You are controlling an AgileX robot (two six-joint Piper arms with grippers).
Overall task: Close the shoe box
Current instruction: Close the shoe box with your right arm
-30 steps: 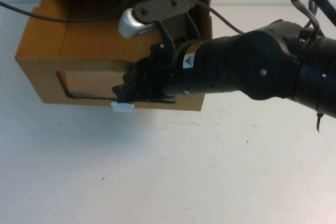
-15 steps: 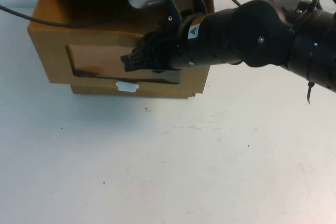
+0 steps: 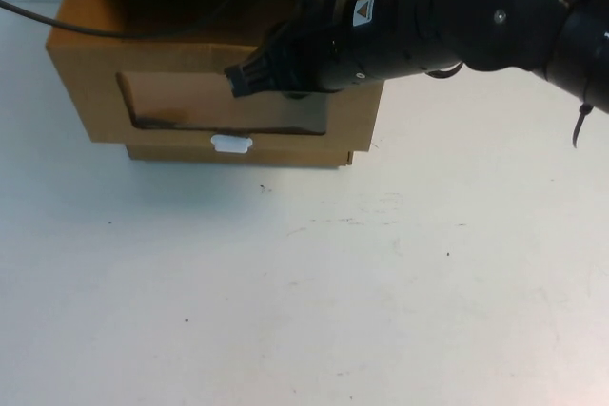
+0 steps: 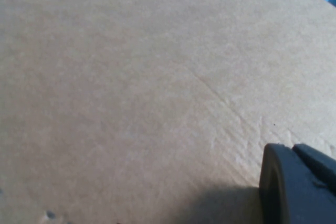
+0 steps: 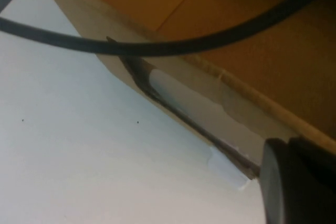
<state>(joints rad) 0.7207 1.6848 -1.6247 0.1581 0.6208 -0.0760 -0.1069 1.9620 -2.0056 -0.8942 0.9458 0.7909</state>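
- While I watch the high view, the shoe box (image 3: 219, 92) sits at the far left of the desk (image 3: 314, 282), its windowed front panel facing me and the white pull tab (image 3: 231, 144) just below the window.
- My right gripper (image 3: 249, 79) reaches in from the right and lies against the upper part of that front panel, near its middle; I cannot tell whether its jaws are spread or pressed together.
- Since a wide stretch of the drawer's open inside still shows behind its front, I judge it far from home, and what travel remains runs straight away from me, toward the far side.
- Lying across the desk from left to right, the box's long axis is square to that push.
- My left gripper (image 4: 296, 184) hovers close over plain brown cardboard; I cannot tell how its jaws stand, nor where it lies relative to the box front.
- So the right arm is the one placed to finish.
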